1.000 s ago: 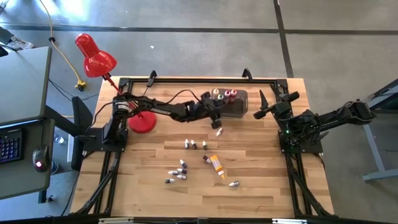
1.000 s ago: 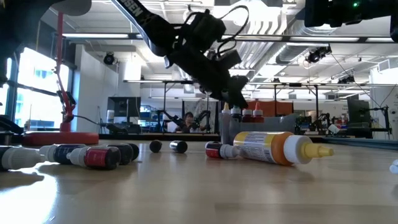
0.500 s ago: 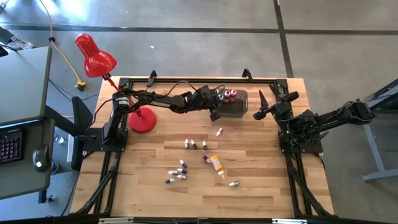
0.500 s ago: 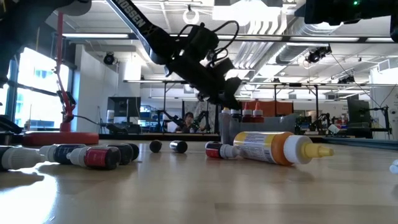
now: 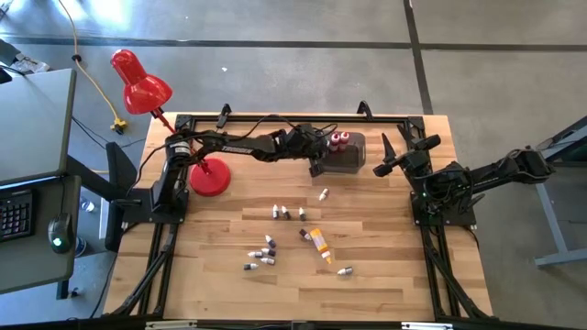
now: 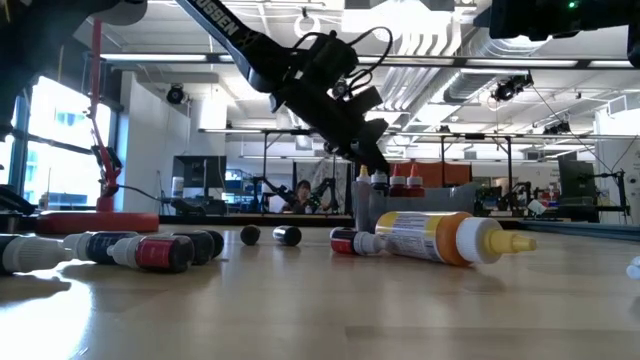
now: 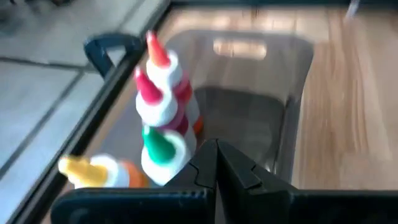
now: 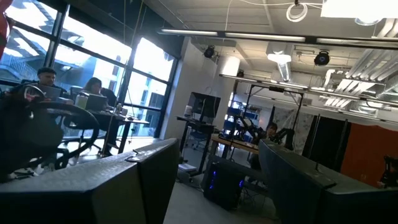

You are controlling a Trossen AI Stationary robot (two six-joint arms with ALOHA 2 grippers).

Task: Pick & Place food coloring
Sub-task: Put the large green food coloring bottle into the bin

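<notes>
The grey tub [image 5: 352, 158] stands at the table's far middle, and a few food coloring bottles [image 5: 336, 138] stand in its far end. In the left wrist view they show red, orange and green caps [image 7: 163, 106], with a yellow-capped one [image 7: 93, 172] beside them. More food coloring lies loose on the wood: an orange bottle [image 5: 319, 243], a small one [image 5: 323, 194] and several tiny ones [image 5: 262, 254]. My left gripper [image 5: 316, 166] hovers shut over the tub's left end, holding nothing [image 7: 216, 151]. My right gripper [image 5: 382, 156] waits open to the right of the tub.
A red desk lamp [image 5: 139, 84] stands on its round base [image 5: 209, 177] at the far left, beside my left arm's mount. A black frame rail [image 5: 293, 117] runs along the far edge. Bare wood lies near the front edge and between the loose bottles and the right arm.
My left gripper has gone from above the small loose bottle toward the far edge and now hangs over the tub's left end. Its fingers have come together, with nothing between them. The bottles on the table lie as before.
</notes>
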